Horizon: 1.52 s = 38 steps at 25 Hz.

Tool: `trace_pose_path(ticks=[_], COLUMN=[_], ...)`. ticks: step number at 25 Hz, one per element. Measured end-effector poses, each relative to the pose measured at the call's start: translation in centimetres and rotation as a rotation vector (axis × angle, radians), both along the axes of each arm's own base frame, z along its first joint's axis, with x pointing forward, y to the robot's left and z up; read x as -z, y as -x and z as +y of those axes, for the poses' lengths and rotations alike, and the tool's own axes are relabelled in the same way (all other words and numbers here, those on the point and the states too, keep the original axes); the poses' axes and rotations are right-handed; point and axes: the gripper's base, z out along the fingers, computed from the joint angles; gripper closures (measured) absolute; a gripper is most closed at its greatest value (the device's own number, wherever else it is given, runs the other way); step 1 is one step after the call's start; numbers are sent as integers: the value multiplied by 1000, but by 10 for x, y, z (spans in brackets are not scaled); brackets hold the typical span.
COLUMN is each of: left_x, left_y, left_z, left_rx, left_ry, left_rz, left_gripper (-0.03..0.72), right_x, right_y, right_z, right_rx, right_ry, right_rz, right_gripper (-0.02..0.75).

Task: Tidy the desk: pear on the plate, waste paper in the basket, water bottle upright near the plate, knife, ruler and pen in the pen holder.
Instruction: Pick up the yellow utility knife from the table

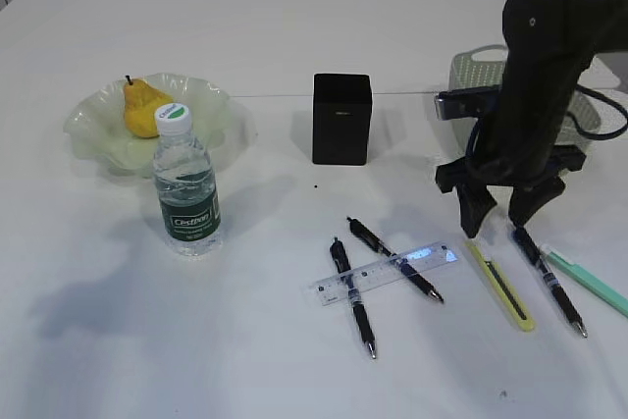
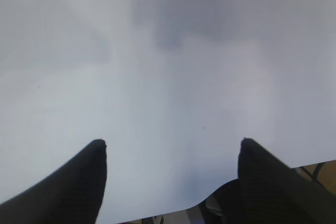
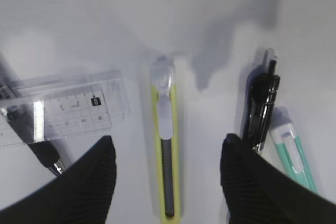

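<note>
Behind right arm point(image 1: 549, 66), basket point(image 1: 471, 71) half-hidden.

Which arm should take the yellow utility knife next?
Right. Its open claw hangs directly above the yellow utility knife, which lies centred between its fingers in the right wrist view. The left claw sees only bare white table.

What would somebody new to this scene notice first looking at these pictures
The black right arm dominates the right side, its open pincer hanging just above the yellow utility knife, which lies between its fingertips in the wrist view. At left, a yellow pear sits on the ruffled glass plate with a water bottle upright in front. Mid-table, a clear ruler lies across two black pens before the black pen holder.
</note>
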Motion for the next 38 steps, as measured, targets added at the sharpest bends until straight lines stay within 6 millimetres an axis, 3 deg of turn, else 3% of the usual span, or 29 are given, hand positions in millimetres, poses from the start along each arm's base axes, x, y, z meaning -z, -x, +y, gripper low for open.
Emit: trace_pose_path(ticks=[9, 38], left_x=[-1, -2], left_y=[-2, -6], left_z=[-2, -2], left_rx=[-15, -26], left_ry=[28, 30], left_rz=[-16, -62], left_gripper=[136, 143], right_x=[24, 36], right_y=[-6, -14], right_z=[1, 3], right_rx=[0, -2], right_ry=[3, -5], right_rz=[15, -39], right_gripper=[276, 277])
